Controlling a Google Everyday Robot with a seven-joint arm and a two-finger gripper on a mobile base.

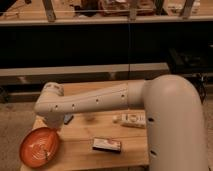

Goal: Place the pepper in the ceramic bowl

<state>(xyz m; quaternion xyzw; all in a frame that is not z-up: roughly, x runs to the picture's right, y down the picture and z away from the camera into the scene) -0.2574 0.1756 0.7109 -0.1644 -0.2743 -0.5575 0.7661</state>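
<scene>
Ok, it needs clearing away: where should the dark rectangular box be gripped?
Across the short width of the dark rectangular box, at mid-length, from straight above: it lies flat, long side left-right. The pincer hangs by the far rim of the orange-red ceramic bowl.

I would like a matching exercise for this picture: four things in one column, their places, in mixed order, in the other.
1 ceramic bowl
2 dark box
3 white packet
4 hand

a on the table, middle of its front edge
b beside the thick upright part of the arm
c front corner, picture left
d arm tip, just behind the bowl

Pairs: 1-c, 2-a, 3-b, 4-d
</scene>
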